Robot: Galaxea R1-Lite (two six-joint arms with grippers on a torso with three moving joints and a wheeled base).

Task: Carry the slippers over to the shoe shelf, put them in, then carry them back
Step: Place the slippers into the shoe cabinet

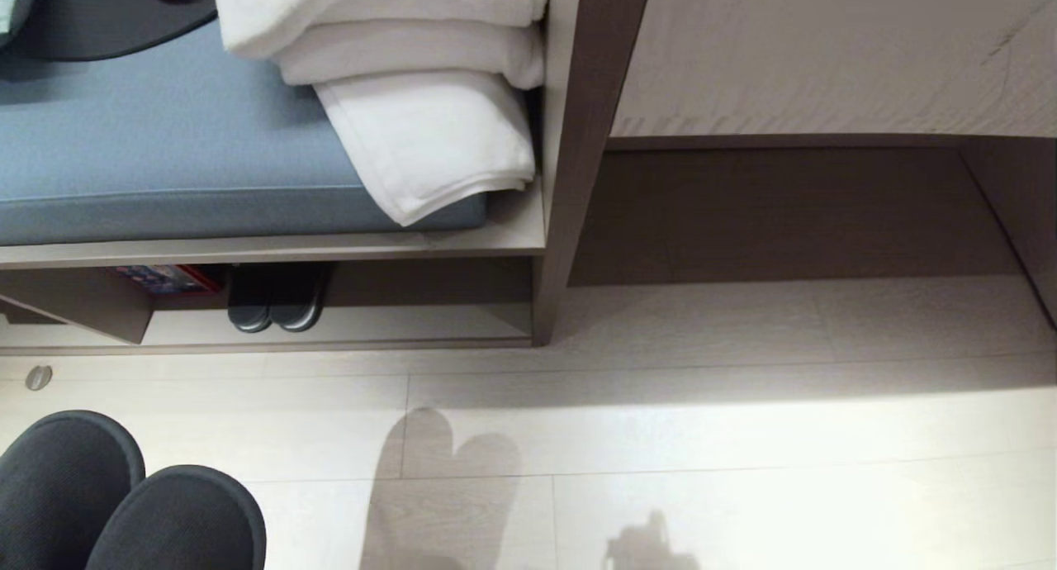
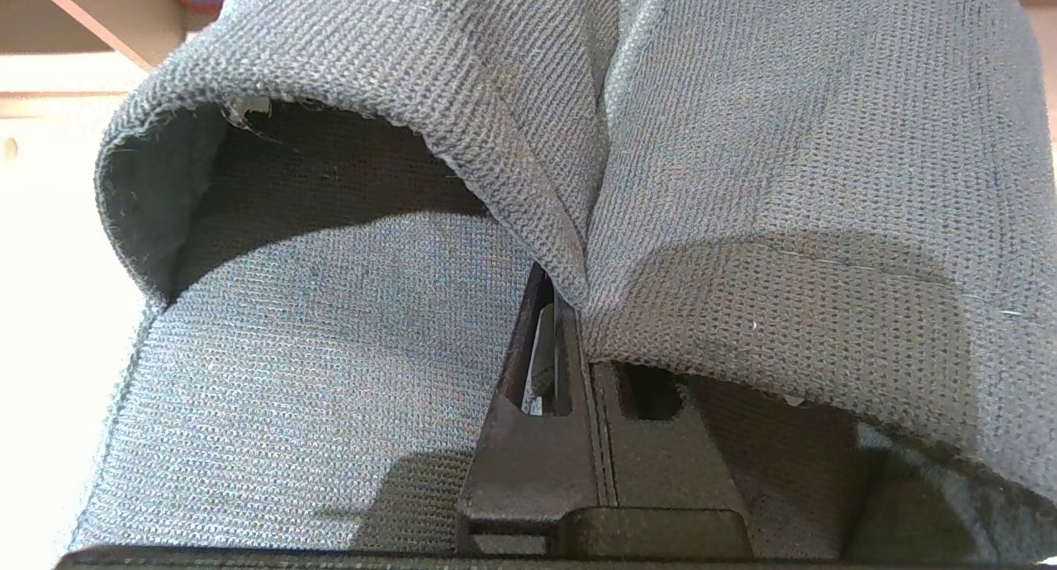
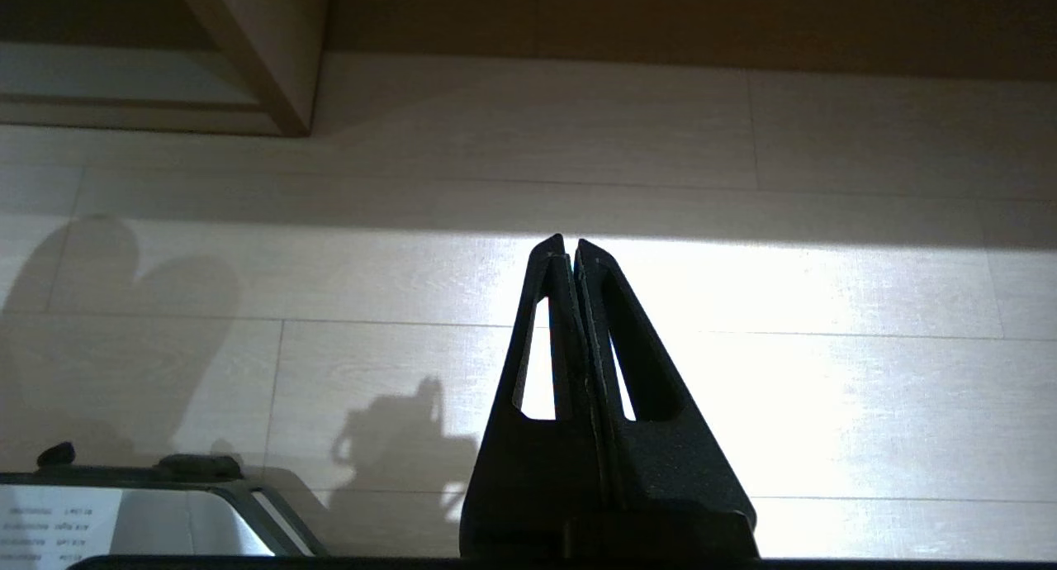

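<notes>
The black fabric slippers [image 1: 124, 504] hang at the lower left of the head view, toes pointing towards the bench. In the left wrist view the slippers [image 2: 347, 330] fill the picture side by side. My left gripper [image 2: 568, 301] is shut on their inner edges where the two meet, and its fingertips are hidden under the cloth. The shoe shelf [image 1: 396, 326], a low cubby under the blue-cushioned bench, lies ahead across a strip of floor. My right gripper [image 3: 570, 244] is shut with nothing in it, above the pale floor.
A dark pair with grey sole edges [image 1: 277, 301] and a red-and-blue item [image 1: 165, 279] sit inside the cubby's left part. White folded towels [image 1: 413, 83] lie on the blue cushion [image 1: 149, 157]. The taller desk recess [image 1: 784, 215] opens to the right. A round floor fitting [image 1: 38, 377] lies left.
</notes>
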